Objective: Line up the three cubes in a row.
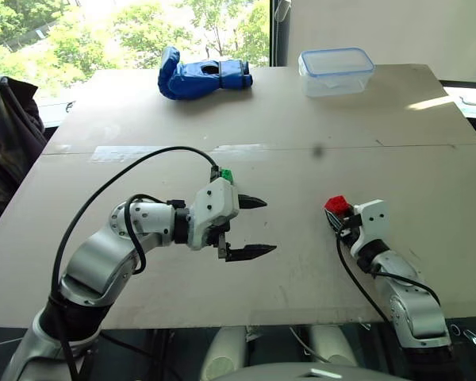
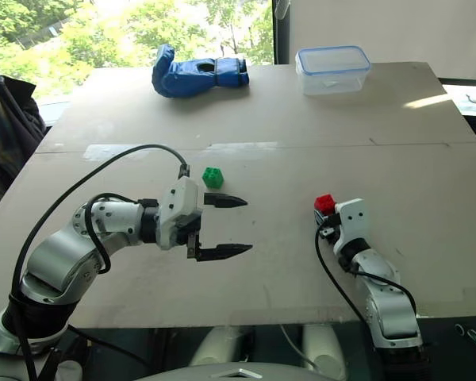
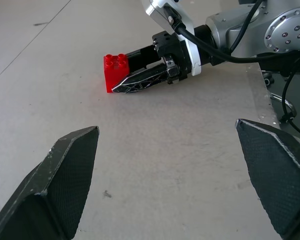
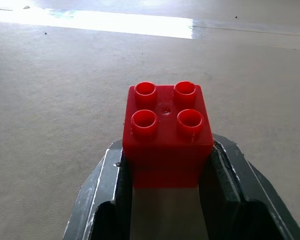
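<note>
The right hand [image 2: 325, 216] holds the red cube [image 4: 167, 131] between its two black fingers, studs up. The cube sits at the finger ends, low at the bench [image 1: 428, 182] surface on the right side; I cannot tell if its bottom touches the board. The left hand [image 2: 226, 226] is spread wide and holds nothing, its fingers pointing across toward the right hand, well apart from it. The green cube [image 2: 213, 177] stands on the bench just beyond the left hand, near its upper finger but not touching it. At the far edge of the bench lie a blue boxing glove [image 1: 202, 75] and a clear lidded container [image 1: 335, 70], well apart from the cubes.
</note>
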Controlling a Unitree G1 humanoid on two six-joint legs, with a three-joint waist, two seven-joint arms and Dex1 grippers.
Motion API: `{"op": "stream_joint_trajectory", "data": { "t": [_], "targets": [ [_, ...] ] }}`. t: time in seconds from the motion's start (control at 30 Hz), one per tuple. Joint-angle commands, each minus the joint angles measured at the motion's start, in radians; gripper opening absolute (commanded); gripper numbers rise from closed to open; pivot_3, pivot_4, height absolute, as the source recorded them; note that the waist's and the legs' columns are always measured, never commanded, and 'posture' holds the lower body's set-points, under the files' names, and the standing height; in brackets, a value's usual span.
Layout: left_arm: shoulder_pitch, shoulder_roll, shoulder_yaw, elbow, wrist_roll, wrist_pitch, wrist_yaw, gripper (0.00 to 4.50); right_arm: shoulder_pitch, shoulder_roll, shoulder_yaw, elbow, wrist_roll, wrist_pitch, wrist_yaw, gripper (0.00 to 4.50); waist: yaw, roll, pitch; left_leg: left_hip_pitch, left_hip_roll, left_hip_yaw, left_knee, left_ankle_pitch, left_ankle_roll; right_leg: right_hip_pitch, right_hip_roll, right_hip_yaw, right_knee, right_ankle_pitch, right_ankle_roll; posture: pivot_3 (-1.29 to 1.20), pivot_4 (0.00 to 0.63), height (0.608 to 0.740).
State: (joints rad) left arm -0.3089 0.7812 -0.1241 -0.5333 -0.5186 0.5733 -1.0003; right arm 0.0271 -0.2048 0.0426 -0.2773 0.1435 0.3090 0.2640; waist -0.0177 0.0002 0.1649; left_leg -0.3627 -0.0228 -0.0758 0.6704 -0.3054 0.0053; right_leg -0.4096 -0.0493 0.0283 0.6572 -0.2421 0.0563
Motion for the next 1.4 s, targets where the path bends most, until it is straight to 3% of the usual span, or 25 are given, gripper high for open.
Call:
{"op": "stream_joint_trajectory", "data": {
  "t": [0.03,0.53,0.57,0.73,1.13,1.27,1.4],
  "targets": [
    [0.001,0.009,0.028,-0.001,0.007,-0.025,-0.004,4.5,-0.02,0.023,0.014,0.003,-0.04,0.0,-0.049,1.28,-0.002,0.0,0.0,0.0,0.0,0.0,0.0,0.0,0.0,0.0,0.0,0.0,0.0,0.0,0.0,0.0,0.15,0.74],
    [-0.017,-0.006,0.017,0.05,0.069,-0.087,0.009,4.5,-0.018,0.059,0.015,-0.039,-0.107,0.124,-0.143,1.28,0.001,-0.002,-0.001,0.001,0.0,0.0,0.0,0.0,0.0,0.0,0.0,0.0,0.001,0.0,0.0,0.0,0.15,0.74],
    [-0.023,-0.014,0.015,0.057,0.088,-0.103,0.022,4.5,-0.019,0.059,0.015,-0.04,-0.108,0.127,-0.143,2.42,0.001,-0.002,-0.001,0.001,0.0,0.0,0.0,0.0,0.0,0.0,0.0,0.0,0.001,0.0,0.0,0.0,0.15,0.74],
    [-0.038,-0.035,0.015,0.069,0.105,-0.114,0.036,4.5,-0.026,0.057,0.018,-0.034,-0.104,0.136,-0.134,4.47,-0.004,-0.003,-0.002,0.001,-0.001,-0.001,0.0,0.0,0.0,0.0,0.0,0.0,0.001,0.0,0.0,0.0,0.15,0.74],
    [0.002,-0.033,0.032,0.058,0.109,-0.117,0.047,4.5,0.005,0.047,0.01,-0.056,-0.054,0.09,-0.068,4.47,-0.018,-0.003,-0.002,0.001,0.0,-0.001,0.0,0.0,0.0,0.0,0.0,0.0,0.001,0.0,0.0,0.0,0.15,0.74],
    [0.092,-0.081,0.085,0.03,0.1,-0.112,0.139,4.5,0.06,-0.013,-0.032,-0.1,0.003,0.055,0.018,4.47,-0.019,-0.004,-0.001,0.0,0.0,0.0,0.0,-0.002,0.003,0.0,0.0,0.0,0.001,0.0,0.0,0.0,0.15,0.74],
    [0.205,-0.162,0.142,-0.005,0.129,-0.131,0.271,4.5,0.104,-0.153,-0.096,-0.155,0.096,0.007,0.199,4.47,-0.017,-0.004,-0.001,0.0,0.0,0.0,0.0,-0.002,0.003,0.0,-0.001,0.0,0.001,0.0,0.0,0.0,0.15,0.74]
  ]
}}
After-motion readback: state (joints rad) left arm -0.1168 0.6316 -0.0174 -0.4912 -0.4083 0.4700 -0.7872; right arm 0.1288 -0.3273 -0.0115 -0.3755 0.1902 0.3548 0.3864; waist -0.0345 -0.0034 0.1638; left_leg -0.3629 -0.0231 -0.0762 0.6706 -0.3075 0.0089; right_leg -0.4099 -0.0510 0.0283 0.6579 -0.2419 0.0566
